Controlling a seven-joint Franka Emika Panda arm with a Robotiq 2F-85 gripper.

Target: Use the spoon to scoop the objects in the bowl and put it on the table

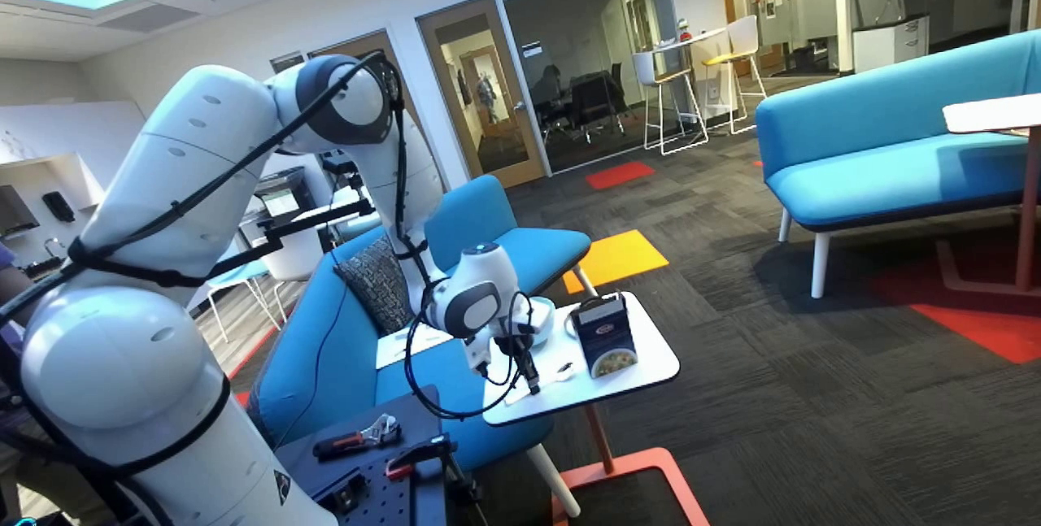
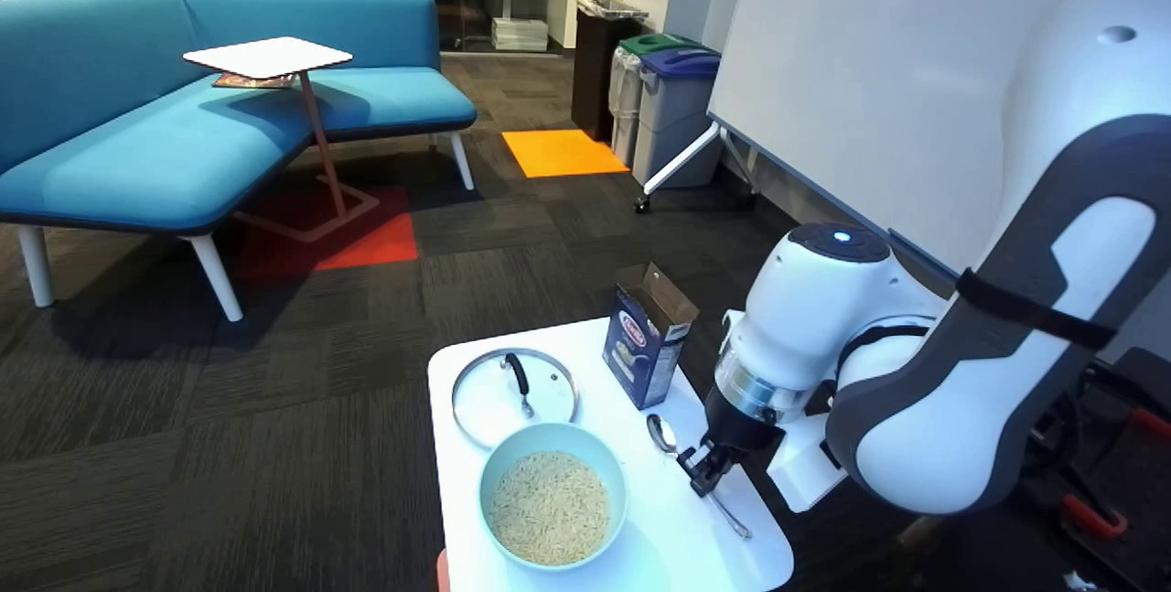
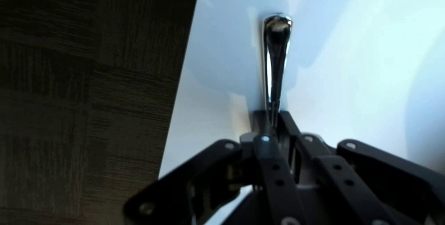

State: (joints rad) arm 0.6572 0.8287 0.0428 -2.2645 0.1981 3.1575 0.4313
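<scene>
My gripper (image 2: 700, 474) clamps the spoon (image 3: 276, 61) by its handle; the bowl (image 2: 553, 437) of rice (image 2: 552, 508) stands on the desk (image 2: 668, 532), to one side of the spoon's long axis, so the scoop end (image 2: 660, 432) likely needs swinging round.

In an exterior view, box (image 2: 643, 359) sits by the far right corner of the table (image 2: 672, 532), lid (image 2: 494, 402) near the far left one, with the bowl (image 2: 553, 438) just in front, nearer the left edge, rice (image 2: 549, 510) inside. The spoon (image 2: 660, 434) runs pretty much along the right edge, head toward the box.
</scene>
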